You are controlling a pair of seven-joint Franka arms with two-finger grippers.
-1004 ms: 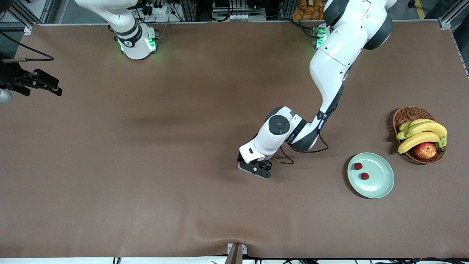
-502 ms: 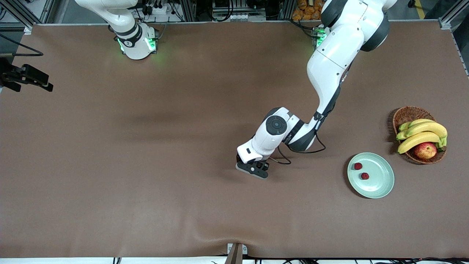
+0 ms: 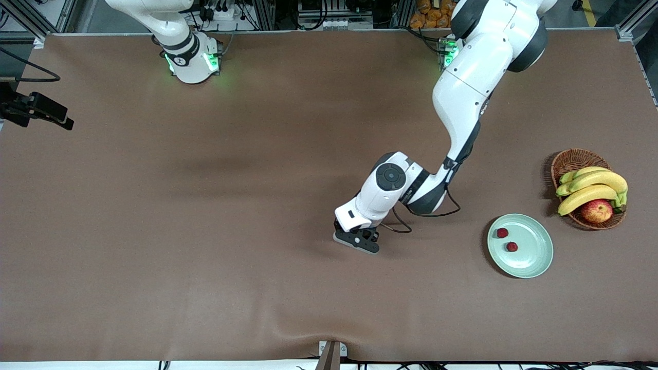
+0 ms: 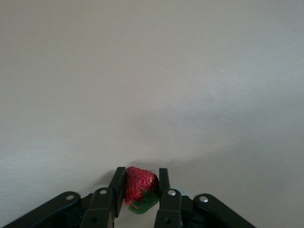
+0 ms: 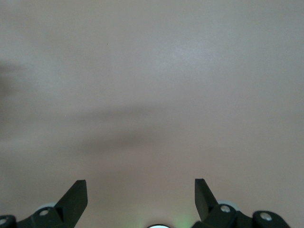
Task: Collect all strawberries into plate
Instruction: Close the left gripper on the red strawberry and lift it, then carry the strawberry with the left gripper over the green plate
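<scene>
So the left gripper point(image 3: 357, 241) is down at the brown table mat point(image 3: 205, 231) around the middle of the table, well apart from the plate point(image 3: 534, 257), and the left wrist view shows its fingers point(image 4: 117, 185) closed snug on the third strawberry point(image 4: 138, 186), one on each side, green top pointing down toward the palm. The other two strawberries point(image 3: 502, 233) point(image 3: 512, 246) already sit in the mint-green plate, which lies near the left arm's end of the table, just beside the wicker basket point(image 3: 573, 159) with the bananas point(image 3: 591, 187) and the apple point(image 3: 597, 210).

What I'd worry about: the berry is small, soft and tapered, so if the squeeze is too hard it bruises or squirts out, and if it's too light it slips during the long carry over to the plate. Also the fingers only catch part of it, so a quick swing could twist it loose. And dropping it from too high could make it bounce or roll off the shallow rim.

Compared to half a second ago, the left wrist has shifted slightly toward the plate's end. The right gripper point(image 3: 38, 108) waits at the right arm's end of the table, fingers spread wide with nothing between them, barely moved from half a second ago after pulling toward that edge.
</scene>
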